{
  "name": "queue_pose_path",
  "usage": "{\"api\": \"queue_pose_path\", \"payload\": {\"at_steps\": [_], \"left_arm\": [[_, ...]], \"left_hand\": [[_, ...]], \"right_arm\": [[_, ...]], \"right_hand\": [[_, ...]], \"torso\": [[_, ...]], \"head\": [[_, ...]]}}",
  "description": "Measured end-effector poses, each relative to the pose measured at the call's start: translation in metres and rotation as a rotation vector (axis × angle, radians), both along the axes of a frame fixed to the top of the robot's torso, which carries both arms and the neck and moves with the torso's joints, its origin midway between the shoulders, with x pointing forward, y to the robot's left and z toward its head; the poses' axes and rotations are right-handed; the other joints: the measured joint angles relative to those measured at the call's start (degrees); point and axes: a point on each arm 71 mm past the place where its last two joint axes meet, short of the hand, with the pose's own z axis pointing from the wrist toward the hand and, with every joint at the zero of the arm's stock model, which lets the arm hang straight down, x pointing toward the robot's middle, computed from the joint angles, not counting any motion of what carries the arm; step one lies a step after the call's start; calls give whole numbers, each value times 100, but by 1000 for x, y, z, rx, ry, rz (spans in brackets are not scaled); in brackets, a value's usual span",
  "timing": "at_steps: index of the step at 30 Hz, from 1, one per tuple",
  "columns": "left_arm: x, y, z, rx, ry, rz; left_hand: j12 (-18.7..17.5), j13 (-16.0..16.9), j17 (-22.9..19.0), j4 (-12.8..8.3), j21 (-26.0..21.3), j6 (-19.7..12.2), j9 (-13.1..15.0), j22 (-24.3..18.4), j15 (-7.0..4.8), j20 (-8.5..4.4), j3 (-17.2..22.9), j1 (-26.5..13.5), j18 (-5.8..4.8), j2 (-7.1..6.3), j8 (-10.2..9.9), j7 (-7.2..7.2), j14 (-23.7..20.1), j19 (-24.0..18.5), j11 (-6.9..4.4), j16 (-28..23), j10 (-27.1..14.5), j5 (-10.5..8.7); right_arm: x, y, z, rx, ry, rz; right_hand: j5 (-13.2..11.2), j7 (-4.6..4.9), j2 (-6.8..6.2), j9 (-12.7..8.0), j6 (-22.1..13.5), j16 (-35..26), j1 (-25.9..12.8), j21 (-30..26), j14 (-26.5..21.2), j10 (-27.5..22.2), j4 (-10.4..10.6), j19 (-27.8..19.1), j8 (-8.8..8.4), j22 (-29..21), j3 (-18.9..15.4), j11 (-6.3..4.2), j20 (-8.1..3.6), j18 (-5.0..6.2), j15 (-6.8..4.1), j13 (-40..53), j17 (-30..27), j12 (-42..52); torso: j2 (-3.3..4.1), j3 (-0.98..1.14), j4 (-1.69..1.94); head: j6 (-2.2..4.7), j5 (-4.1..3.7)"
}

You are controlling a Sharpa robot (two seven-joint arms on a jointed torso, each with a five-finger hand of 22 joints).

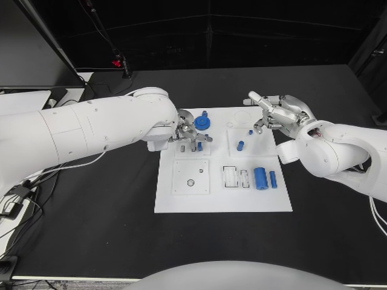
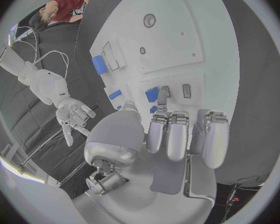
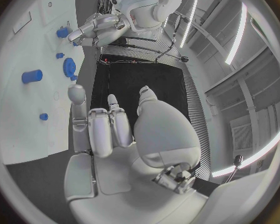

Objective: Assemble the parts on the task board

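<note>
No text, label, brand or number readable anywhere I look; task board (image 1: 222, 202) markings too small.

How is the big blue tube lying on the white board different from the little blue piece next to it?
The big blue cylinder is thicker and longer than the slim blue piece. The cylinder lies nearer the board's middle, the slim piece nearer its edge. Both are blue, lie flat on the task board, side by side.
</note>
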Motion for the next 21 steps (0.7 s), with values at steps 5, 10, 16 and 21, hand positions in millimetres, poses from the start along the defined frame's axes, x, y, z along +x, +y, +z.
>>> {"api": "queue_pose_path", "payload": {"at_steps": [5,10,16,21], "left_arm": [[1,-4,-1,8,4,-2],[1,-6,-1,13,6,-2],[1,-8,-2,15,5,-2],[2,-9,-2,17,5,-1]], "left_hand": [[0,0,0,-23,0,49,62,0,-19,-41,23,138,0,138,-83,-7,19,0,-33,0,-9,85],[0,1,0,-39,0,70,123,-1,-40,-41,119,344,0,245,-167,-28,-1,0,-42,0,0,176],[11,26,0,-80,0,101,231,-1,-64,-82,269,776,0,176,-284,-60,16,1,-64,0,-2,449],[46,34,-1,-38,0,133,292,-1,-89,-82,359,1026,0,142,-374,-52,6,1,-82,0,1,711]], "right_arm": [[0,0,0,0,0,1],[0,0,0,0,1,1],[0,0,0,0,3,0],[0,0,-1,-1,5,0]], "right_hand": [[0,0,0,0,0,0,0,0,0,0,0,0,0,-5,0,0,0,0,0,0,0,0],[0,0,0,0,0,0,0,0,0,0,0,0,0,-7,0,0,0,0,0,0,-1,0],[0,0,0,-1,0,0,0,0,0,0,0,0,0,-12,0,0,0,0,0,0,-1,0],[0,0,0,-1,0,0,0,-26,0,0,0,0,0,-11,0,0,0,0,0,0,-1,0]], "torso": [[-1,0,-1],[-1,-1,-4],[-1,-3,-5],[-1,-2,-5]], "head": [[-4,3],[-10,-2],[-20,-15],[-32,-20]]}}
